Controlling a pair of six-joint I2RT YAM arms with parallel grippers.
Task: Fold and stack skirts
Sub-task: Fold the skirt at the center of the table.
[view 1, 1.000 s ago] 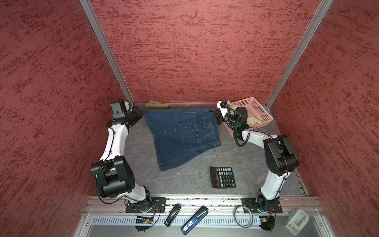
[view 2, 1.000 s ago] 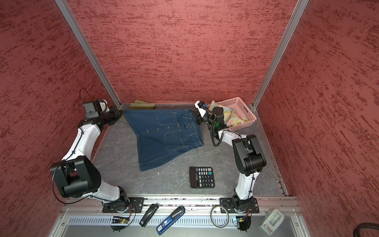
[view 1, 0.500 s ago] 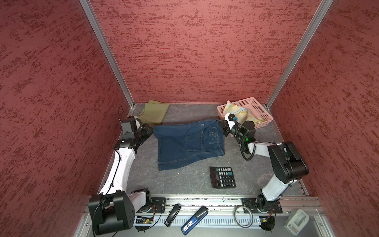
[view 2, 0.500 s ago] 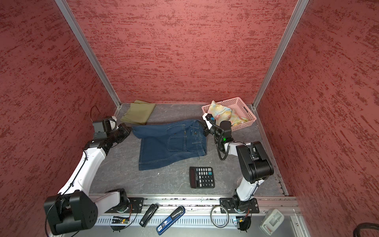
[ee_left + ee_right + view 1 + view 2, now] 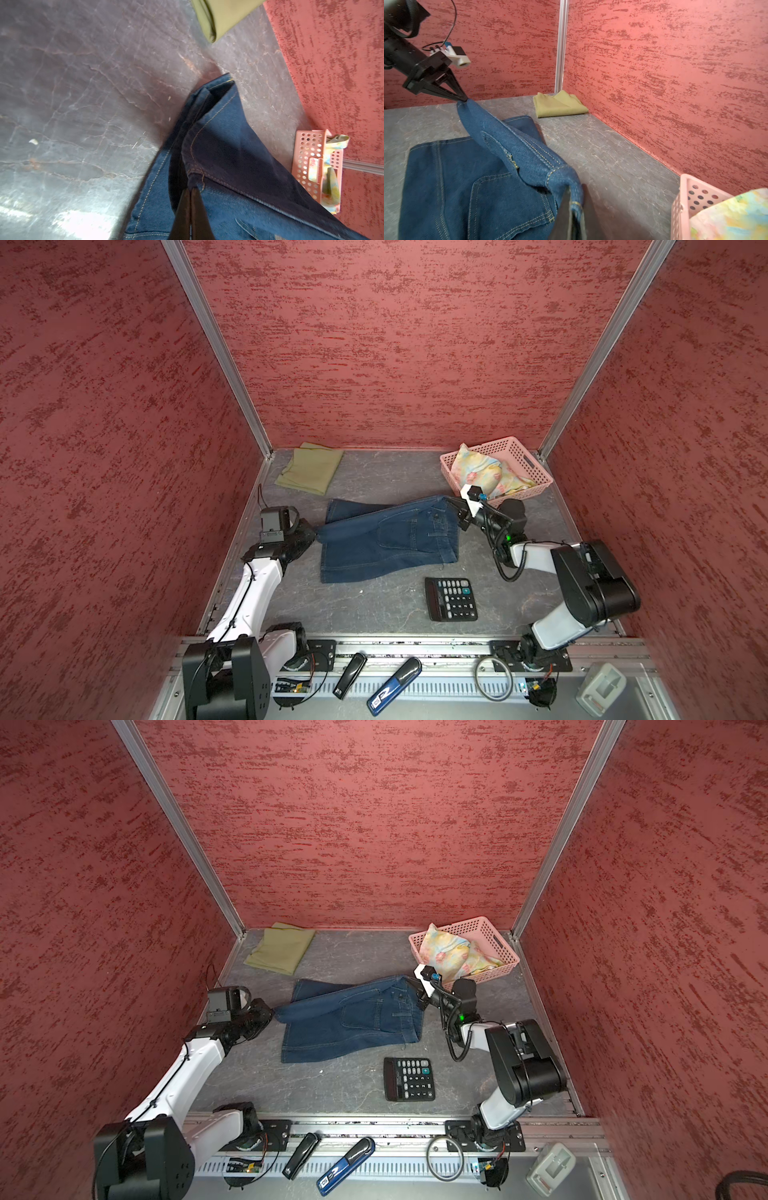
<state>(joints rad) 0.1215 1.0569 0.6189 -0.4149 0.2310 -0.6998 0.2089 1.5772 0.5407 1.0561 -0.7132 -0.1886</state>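
Note:
The dark blue denim skirt point(image 5: 390, 539) point(image 5: 353, 1019) lies mid-table, part folded over itself. My left gripper point(image 5: 313, 536) point(image 5: 270, 1013) point(image 5: 191, 190) is shut on its left corner. My right gripper point(image 5: 451, 506) point(image 5: 409, 984) point(image 5: 576, 193) is shut on its right corner, and the held edge hangs well above the table. The right wrist view also shows the left gripper point(image 5: 464, 98) pinching the denim point(image 5: 456, 187). A folded olive-green skirt point(image 5: 309, 468) point(image 5: 280, 948) point(image 5: 558, 105) lies in the back left corner. The floral pastel skirt point(image 5: 482, 477) point(image 5: 451, 955) sits in the basket.
A pink perforated basket point(image 5: 505, 446) point(image 5: 478, 925) point(image 5: 685, 199) stands at the back right, just behind the right gripper. A black calculator point(image 5: 451, 599) point(image 5: 409, 1079) lies in front of the denim. Red walls enclose the table on three sides.
Both grippers have drawn the denim skirt's held edge from the back of the table toward the front, folding it over itself. The olive-green skirt behind is now uncovered.

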